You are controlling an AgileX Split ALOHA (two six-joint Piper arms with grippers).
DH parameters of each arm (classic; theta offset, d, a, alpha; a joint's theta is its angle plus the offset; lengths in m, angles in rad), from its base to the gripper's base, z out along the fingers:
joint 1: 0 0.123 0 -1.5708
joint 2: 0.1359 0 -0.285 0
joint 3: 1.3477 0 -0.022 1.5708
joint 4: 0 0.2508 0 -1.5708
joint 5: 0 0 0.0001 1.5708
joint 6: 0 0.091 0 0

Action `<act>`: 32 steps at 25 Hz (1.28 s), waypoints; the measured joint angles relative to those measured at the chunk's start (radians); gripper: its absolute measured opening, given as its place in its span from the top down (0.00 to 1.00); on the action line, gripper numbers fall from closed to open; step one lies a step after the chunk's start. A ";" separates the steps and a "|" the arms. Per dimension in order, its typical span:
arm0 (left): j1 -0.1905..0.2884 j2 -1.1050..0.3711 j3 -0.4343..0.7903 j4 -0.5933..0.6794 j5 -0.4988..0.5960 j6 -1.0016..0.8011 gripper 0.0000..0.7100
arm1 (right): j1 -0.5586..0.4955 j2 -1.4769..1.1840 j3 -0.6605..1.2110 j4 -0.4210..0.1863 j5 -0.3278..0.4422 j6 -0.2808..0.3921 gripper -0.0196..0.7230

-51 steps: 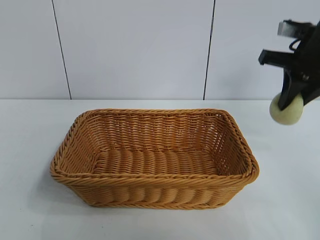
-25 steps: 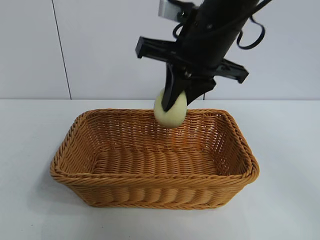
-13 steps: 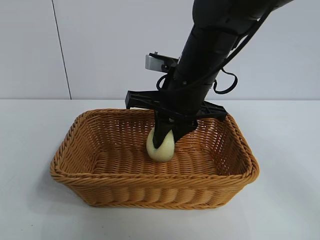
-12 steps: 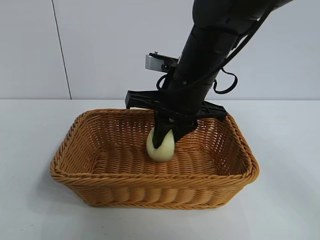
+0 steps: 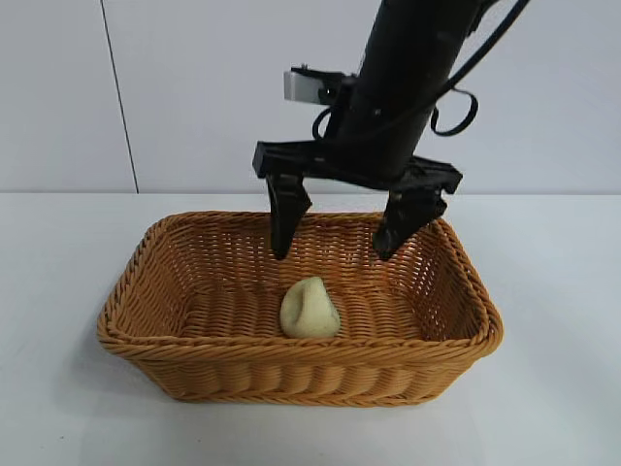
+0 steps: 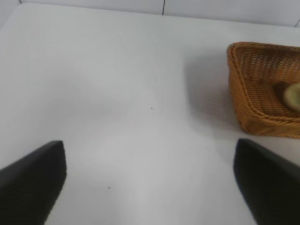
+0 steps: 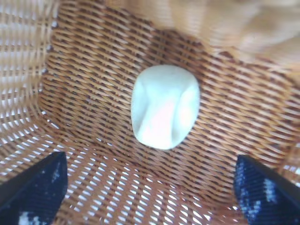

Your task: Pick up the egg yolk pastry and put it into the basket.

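Observation:
The pale cream egg yolk pastry lies on the floor of the golden wicker basket, creased down its middle, free of any finger. My right gripper hangs open just above it, over the basket's rear half, fingers spread wide with nothing between them. In the right wrist view the pastry rests on the weave of the basket, and the gripper stands wide on either side. My left gripper is open over bare table, away from the basket, where the pastry shows at the frame's edge.
The basket stands mid-table on a white tabletop, with a white panelled wall behind it. Bare table surrounds the basket on all sides.
The right gripper opened and let go of the pastry, which now lies on the basket floor. The gripper then rose a little above it.

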 joint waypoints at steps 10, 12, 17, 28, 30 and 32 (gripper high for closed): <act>0.000 0.000 0.000 0.000 0.000 0.000 0.02 | -0.218 -0.001 -0.021 -0.091 0.072 -0.022 0.04; 0.000 0.000 0.000 0.000 0.000 0.000 0.02 | -0.290 -0.001 -0.021 -0.097 0.077 -0.033 0.04; 0.000 0.000 0.000 0.000 0.000 0.000 0.02 | -0.458 -0.001 -0.021 -0.104 0.080 -0.060 0.04; 0.000 0.000 0.000 0.000 0.000 0.000 0.02 | -0.521 -0.075 0.093 -0.058 0.080 -0.098 0.04; 0.000 0.000 0.000 0.000 0.000 0.000 0.02 | -0.520 -0.138 0.168 -0.049 0.080 -0.108 0.04; 0.000 0.000 0.000 0.000 0.000 0.000 0.02 | -0.508 -0.209 0.246 -0.047 0.080 -0.121 0.04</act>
